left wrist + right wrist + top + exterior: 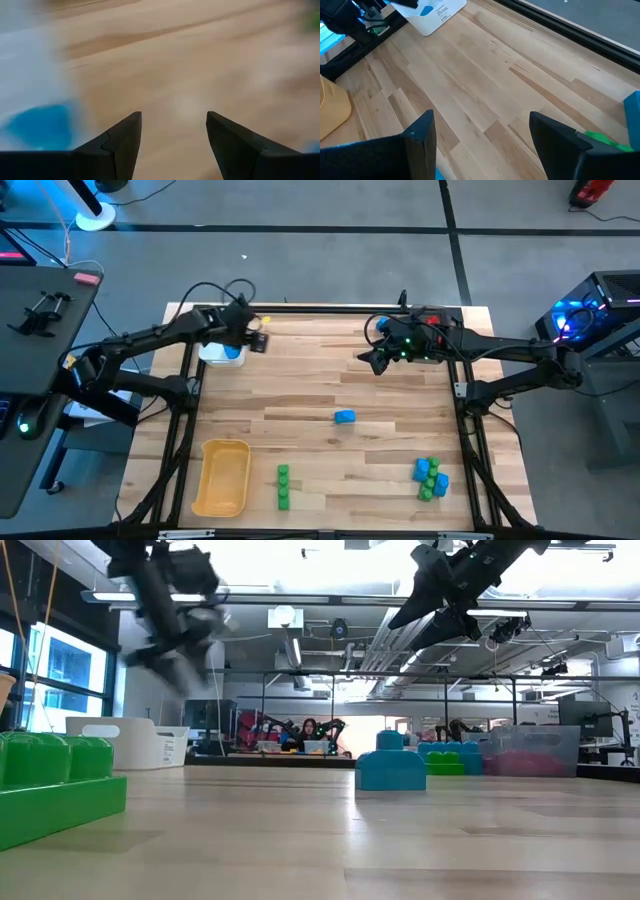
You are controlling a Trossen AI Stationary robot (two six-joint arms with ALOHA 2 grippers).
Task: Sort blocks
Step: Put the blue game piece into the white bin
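A single blue block (344, 417) (390, 765) rests on its base near the table's middle. A row of green blocks (283, 487) (50, 785) lies by the near edge. A blue and green pile (430, 478) sits at the near right. Another blue block (40, 125) lies inside the white tray (215, 356). My left gripper (255, 340) (172, 117) hangs open and empty above the table, just right of that tray. My right gripper (380, 360) (482, 117) hovers open and empty over the far middle of the table.
A yellow tray (222, 477) (330, 110) stands at the near left. A translucent grey bin (535, 750) with something red in it shows at the far right. Bare wood (320, 370) lies between the two grippers. The table's black frame (465, 395) runs along its sides.
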